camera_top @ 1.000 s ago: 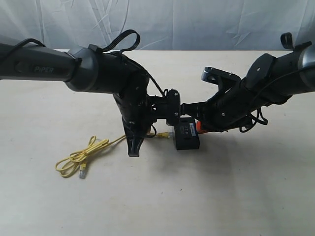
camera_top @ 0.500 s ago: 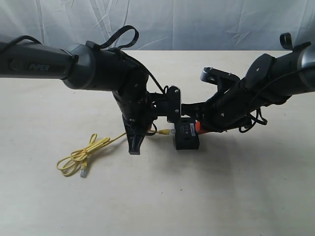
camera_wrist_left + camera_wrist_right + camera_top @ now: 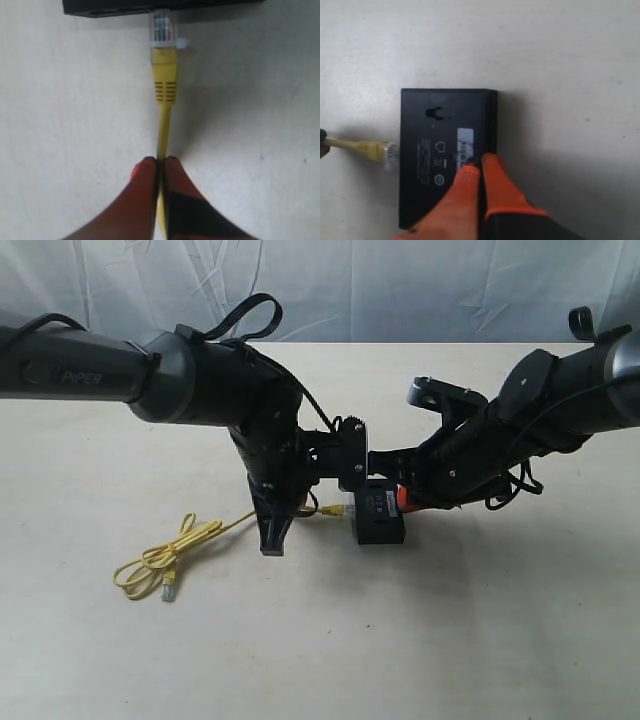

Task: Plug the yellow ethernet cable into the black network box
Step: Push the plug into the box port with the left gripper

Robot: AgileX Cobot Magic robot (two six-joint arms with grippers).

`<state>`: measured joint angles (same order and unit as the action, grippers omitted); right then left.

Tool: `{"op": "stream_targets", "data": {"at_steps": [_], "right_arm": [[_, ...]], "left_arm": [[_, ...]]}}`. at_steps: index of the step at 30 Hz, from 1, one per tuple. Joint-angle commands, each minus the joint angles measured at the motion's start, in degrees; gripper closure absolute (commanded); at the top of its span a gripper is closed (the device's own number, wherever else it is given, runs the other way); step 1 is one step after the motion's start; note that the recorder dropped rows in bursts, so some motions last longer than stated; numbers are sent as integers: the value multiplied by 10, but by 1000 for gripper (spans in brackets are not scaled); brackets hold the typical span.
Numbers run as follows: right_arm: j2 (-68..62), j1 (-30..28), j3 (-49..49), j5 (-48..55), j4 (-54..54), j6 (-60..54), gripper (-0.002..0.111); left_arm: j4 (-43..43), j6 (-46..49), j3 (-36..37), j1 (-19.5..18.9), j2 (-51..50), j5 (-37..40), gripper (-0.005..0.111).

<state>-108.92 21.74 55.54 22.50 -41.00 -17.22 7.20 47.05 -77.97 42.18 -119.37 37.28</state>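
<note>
Jaws of the left gripper (image 3: 160, 162) are squeezing together on the yellow ethernet cable (image 3: 164, 85), pinching the cord a little behind its clear plug (image 3: 163, 27). Jaws of the right gripper (image 3: 479, 161) are sitting closed with nothing between them, their orange tips pressing on the top of the black network box (image 3: 440, 150). The box is lying flat on the pale table (image 3: 500, 630), between the two arms. The held stretch of cable is running straight, its plug pointing at the box's side face and meeting it; how deep it is sitting cannot be told. The remaining cord is trailing into a loose loop (image 3: 165, 558), well apart from the box.
</note>
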Motion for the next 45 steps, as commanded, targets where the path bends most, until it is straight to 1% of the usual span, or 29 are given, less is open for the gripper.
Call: {"op": "stream_targets", "data": {"at_steps": [1, 30, 33, 35, 38, 45], "right_arm": [[0, 0, 2, -2, 0, -13, 109], [0, 0, 2, 3, 0, -25, 109], [0, 0, 2, 7, 0, -28, 109], [0, 0, 2, 8, 0, -32, 109], [0, 0, 2, 8, 0, -38, 109], [0, 0, 2, 10, 0, -72, 109]], "left_arm": [[-3, -1, -3, 3, -5, -2, 107], [-26, 0, -3, 3, 8, -23, 107], [-33, 29, -3, 3, 8, -24, 107], [-51, 57, -3, 3, 8, -24, 107], [-72, 76, -3, 3, 8, -28, 107], [-72, 115, -3, 3, 8, -37, 107]]}}
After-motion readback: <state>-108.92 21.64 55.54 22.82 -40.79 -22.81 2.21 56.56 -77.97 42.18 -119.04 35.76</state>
